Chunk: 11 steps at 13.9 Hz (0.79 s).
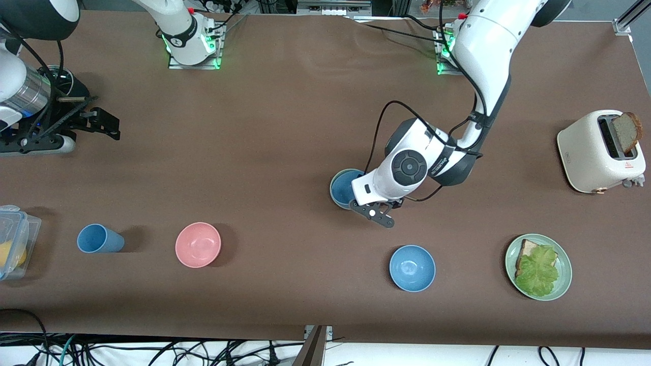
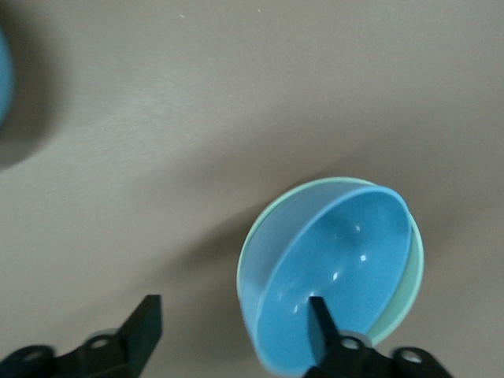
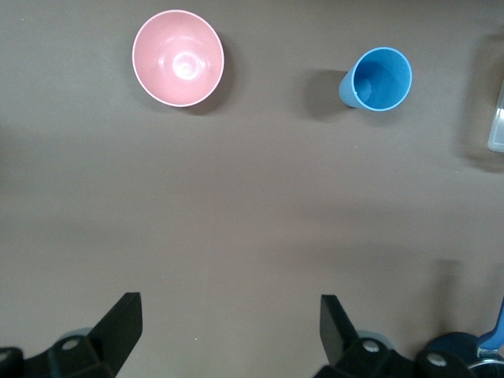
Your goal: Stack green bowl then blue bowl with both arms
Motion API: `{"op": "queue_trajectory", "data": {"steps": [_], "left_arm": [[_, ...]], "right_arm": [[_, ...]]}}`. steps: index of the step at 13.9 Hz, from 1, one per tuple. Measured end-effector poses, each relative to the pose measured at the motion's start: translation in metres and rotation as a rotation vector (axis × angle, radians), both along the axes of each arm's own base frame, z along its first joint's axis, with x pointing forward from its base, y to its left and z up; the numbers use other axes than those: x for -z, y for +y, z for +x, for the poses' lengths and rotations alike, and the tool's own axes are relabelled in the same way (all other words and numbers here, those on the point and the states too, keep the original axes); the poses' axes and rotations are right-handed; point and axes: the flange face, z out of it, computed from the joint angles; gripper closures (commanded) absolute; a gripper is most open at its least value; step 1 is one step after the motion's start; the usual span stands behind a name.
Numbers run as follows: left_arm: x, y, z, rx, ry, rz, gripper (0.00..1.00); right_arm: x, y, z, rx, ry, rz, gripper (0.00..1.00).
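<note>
A blue bowl [image 1: 345, 189] sits nested, slightly tilted, in the pale green bowl [image 1: 332, 184] at mid-table. In the left wrist view the blue bowl [image 2: 339, 268] fills the green bowl [image 2: 415, 272], whose rim shows around it. My left gripper [image 1: 374, 213] is open just above this stack, with one finger over the blue bowl's inside and the other outside over the table [image 2: 234, 311]. A second blue bowl [image 1: 412, 268] stands alone, nearer to the front camera. My right gripper [image 1: 99, 124] waits open and empty over the right arm's end of the table [image 3: 228, 307].
A pink bowl [image 1: 198, 244] and a blue cup [image 1: 99, 239] stand toward the right arm's end. A green plate [image 1: 565, 254] with bread and lettuce and a toaster [image 1: 592, 152] holding a bread slice stand at the left arm's end. A clear container [image 1: 12, 244] sits at the table's edge.
</note>
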Motion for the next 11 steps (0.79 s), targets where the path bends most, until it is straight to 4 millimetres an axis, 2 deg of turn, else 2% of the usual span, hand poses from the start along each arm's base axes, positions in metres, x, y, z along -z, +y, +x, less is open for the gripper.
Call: {"op": "queue_trajectory", "data": {"steps": [1, 3, 5, 8, 11], "left_arm": [[-0.023, 0.006, 0.000, -0.002, 0.002, 0.012, 0.00], [-0.081, 0.027, 0.001, -0.021, -0.015, 0.034, 0.00], [-0.137, 0.070, 0.006, -0.076, -0.035, 0.057, 0.00], [-0.196, 0.169, 0.023, -0.223, -0.072, 0.070, 0.00], [-0.233, 0.269, 0.025, -0.364, -0.060, 0.084, 0.00]], "right_arm": [[0.000, -0.001, 0.000, 0.001, 0.000, 0.000, 0.00], [0.000, -0.002, 0.000, 0.003, 0.000, 0.000, 0.00], [0.000, -0.002, 0.000, 0.004, 0.000, 0.000, 0.00], [0.000, -0.002, 0.000, 0.004, 0.000, 0.000, 0.00], [0.000, -0.003, 0.000, 0.005, 0.000, 0.000, 0.00]]}}
